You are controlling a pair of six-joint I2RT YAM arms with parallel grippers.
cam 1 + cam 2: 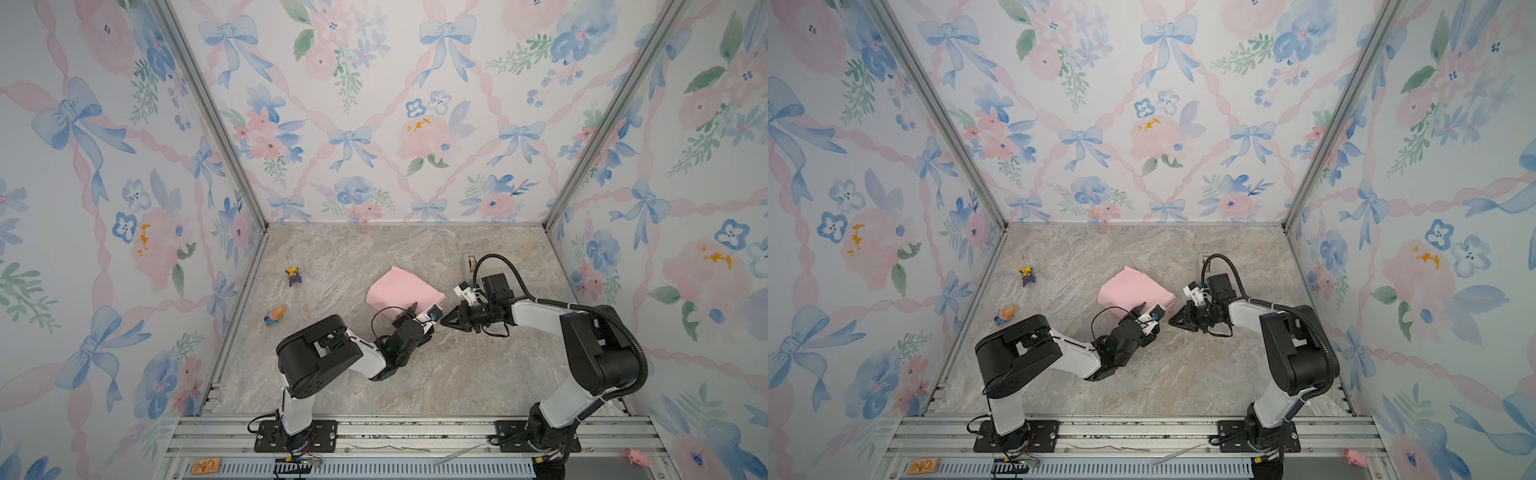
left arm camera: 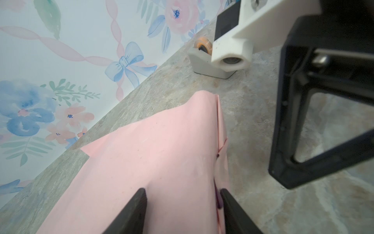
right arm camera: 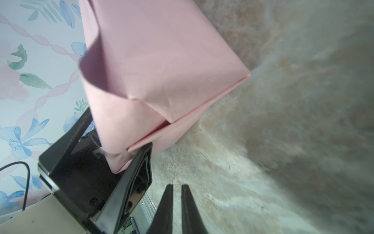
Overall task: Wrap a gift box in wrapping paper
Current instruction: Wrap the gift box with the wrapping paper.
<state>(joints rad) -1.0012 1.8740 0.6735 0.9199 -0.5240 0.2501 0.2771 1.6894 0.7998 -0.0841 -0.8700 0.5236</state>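
The wrapping paper (image 1: 405, 293) (image 1: 1136, 291) lies pale pink side out, folded into a bundle in the middle of the table. The gift box is hidden inside it. My left gripper (image 1: 419, 311) (image 1: 1148, 311) (image 2: 183, 191) holds the near end of the bundle, one jaw pressed against each side of the paper (image 2: 162, 152). A dark sliver shows at the seam beside one finger. My right gripper (image 1: 442, 321) (image 1: 1171, 321) (image 3: 177, 186) hovers just right of the left one, shut with nothing between its fingers, a little short of the paper's folded corner (image 3: 162, 81).
A grey tape dispenser (image 1: 469, 264) (image 2: 206, 60) stands behind the right wrist near the back right. Two small toys (image 1: 294, 276) (image 1: 275, 314) lie at the left of the table. A pink pig toy (image 1: 638, 457) sits by the front rail. Flowered walls enclose three sides.
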